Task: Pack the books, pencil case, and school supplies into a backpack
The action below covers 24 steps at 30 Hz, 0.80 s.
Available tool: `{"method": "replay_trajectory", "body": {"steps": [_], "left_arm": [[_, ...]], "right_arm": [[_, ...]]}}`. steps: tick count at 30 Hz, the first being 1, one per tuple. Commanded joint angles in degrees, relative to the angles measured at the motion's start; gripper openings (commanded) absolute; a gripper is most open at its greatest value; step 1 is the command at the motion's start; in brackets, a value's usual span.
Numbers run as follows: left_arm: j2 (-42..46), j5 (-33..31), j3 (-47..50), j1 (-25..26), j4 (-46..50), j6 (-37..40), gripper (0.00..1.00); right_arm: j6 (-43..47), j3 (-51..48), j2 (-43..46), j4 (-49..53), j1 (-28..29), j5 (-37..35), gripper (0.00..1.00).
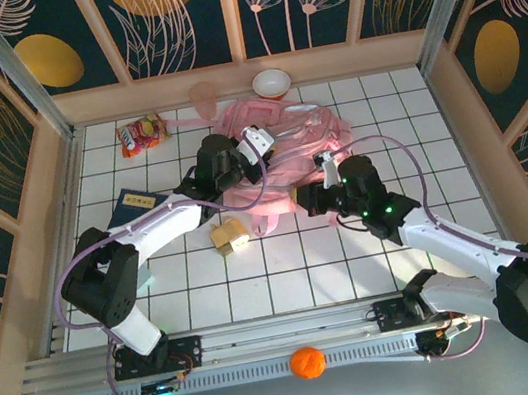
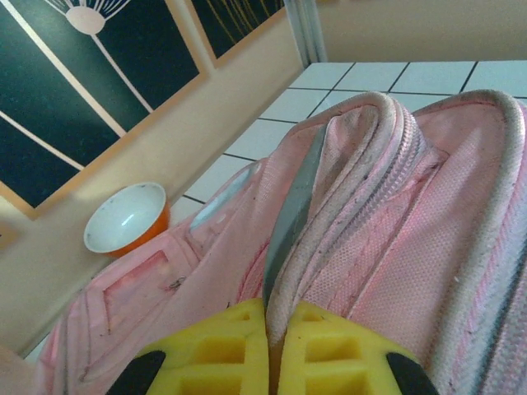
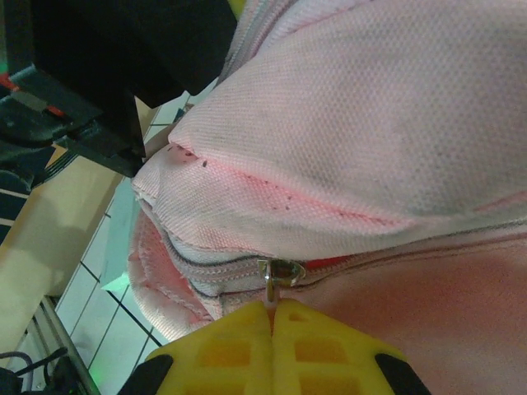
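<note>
The pink backpack [image 1: 289,132] lies at the back middle of the tiled table. My left gripper [image 1: 254,146] is at its left side. In the left wrist view this gripper [image 2: 273,317] is shut on a pale zip trim [image 2: 329,206] of the backpack [image 2: 428,230], which stands up as a fold. My right gripper [image 1: 324,169] is at the bag's near right; it [image 3: 272,306] is shut on the metal zipper pull [image 3: 280,273] of the backpack [image 3: 370,123]. A navy book [image 1: 134,205] lies flat at the left. Tan and yellow blocks [image 1: 230,236] sit in front of the bag. The pencil case is out of view.
A red-and-yellow snack packet [image 1: 142,134] lies at the back left. A white-and-orange bowl [image 1: 271,83] and a pink cup [image 1: 202,94] stand by the back wall; the bowl [image 2: 125,218] is just beyond the bag. An orange ball [image 1: 308,362] rests on the front rail.
</note>
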State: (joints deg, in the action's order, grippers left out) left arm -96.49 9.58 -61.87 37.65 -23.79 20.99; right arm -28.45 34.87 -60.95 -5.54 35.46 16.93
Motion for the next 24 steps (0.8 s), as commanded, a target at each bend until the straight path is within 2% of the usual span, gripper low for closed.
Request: {"method": "replay_trajectory", "body": {"steps": [1,11,14,24], "left_arm": [[0.2,-5.1,-0.5,1.1,-6.4,0.6,0.00],[1.0,-4.7,1.4,1.3,-6.5,4.4,0.00],[1.2,-7.2,0.8,2.1,-5.0,4.2,0.00],[0.2,-8.4,-0.2,5.5,-6.3,-3.9,0.00]], "right_arm": [[-4.2,3.0,2.0,4.8,1.7,1.1,0.00],[-13.2,5.9,2.8,11.2,-0.3,5.4,0.00],[-15.6,7.2,2.1,13.7,-2.0,6.9,0.00],[-24.3,7.8,-2.3,9.1,0.1,4.7,0.00]]}}
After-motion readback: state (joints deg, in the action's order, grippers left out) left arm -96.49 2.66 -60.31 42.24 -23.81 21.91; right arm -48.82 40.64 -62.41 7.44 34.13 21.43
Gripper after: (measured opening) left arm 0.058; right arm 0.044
